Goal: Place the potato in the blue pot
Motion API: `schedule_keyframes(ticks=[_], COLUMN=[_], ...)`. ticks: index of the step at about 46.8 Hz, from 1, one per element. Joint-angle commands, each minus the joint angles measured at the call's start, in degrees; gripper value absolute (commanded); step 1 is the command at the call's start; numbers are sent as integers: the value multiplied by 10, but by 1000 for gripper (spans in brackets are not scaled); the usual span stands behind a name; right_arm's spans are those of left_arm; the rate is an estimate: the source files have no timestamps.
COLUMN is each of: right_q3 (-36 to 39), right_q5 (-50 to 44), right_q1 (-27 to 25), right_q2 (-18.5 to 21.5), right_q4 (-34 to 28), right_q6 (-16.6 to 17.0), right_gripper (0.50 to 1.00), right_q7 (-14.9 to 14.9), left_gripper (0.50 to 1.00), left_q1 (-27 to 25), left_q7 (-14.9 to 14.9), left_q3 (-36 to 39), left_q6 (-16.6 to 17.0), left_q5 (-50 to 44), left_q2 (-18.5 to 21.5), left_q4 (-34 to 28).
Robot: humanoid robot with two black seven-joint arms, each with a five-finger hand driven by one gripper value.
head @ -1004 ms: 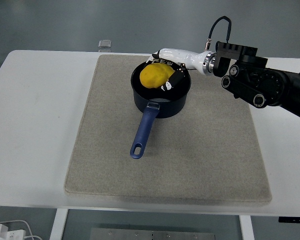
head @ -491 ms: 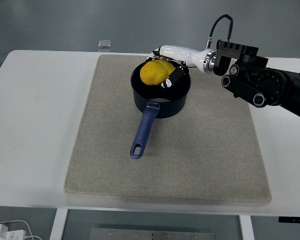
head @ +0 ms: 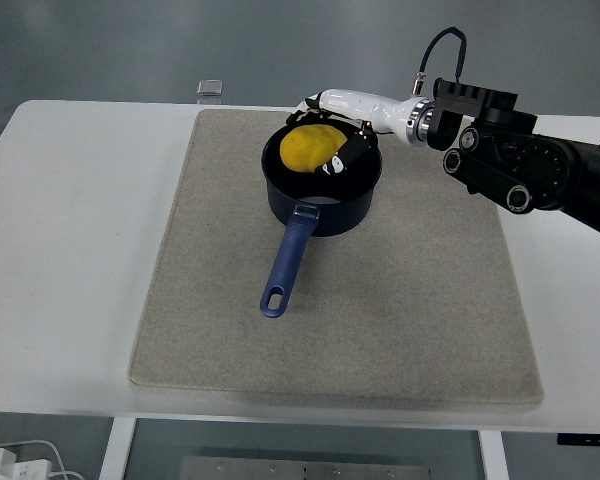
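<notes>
A yellow potato (head: 309,147) sits in the mouth of the blue pot (head: 321,208), over its far half. My right hand (head: 334,135) reaches in from the right, its white back above the pot's far rim and its fingers (head: 344,157) opening around the potato. The pot stands on the far middle of a grey mat (head: 420,300), with its long blue handle (head: 286,262) pointing toward the near edge. How deep the potato lies inside the pot is hidden by the rim. The left arm does not show.
The black right arm (head: 525,170) crosses the table's far right corner. A small clear object (head: 210,89) lies at the table's far edge, beyond the mat. The white table (head: 70,250) shows bare around the mat.
The hand and potato shifted slightly toward the pot's far rim over the last second; between half a second ago and now they barely moved. The pot stayed put.
</notes>
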Motion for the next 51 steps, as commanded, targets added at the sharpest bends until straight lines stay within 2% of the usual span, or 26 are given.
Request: schedule_keyframes(ticks=[1,12,21,31,40,51], right_q3=[2,8,18,34,34,37], right_q5=[0,2,21,210,396,547], right_q1=[-1,-1,-2,-6,-41,-86], right_q2=[0,-5,-34,-74,-95,-105], right_q4=[1,0,0,-11,-55,-61], right_q6=[-1,-4,-30,-31,-31,-32], right_gripper=[934,934,934,934,934,934], right_q7=[0,0,-1,-2,-45,-48], left_gripper=[1000,1000,1000,1000,1000,1000], left_q1=[0,0,1,0,0,0], left_q7=[0,-1,-1,0,0,0], left_q3=[0,0,0,0,0,0], left_q6=[0,0,0,0,0,0], left_q5=[0,0,0,0,0,0], left_q2=[0,0,0,0,0,0], left_q4=[0,0,0,0,0,0])
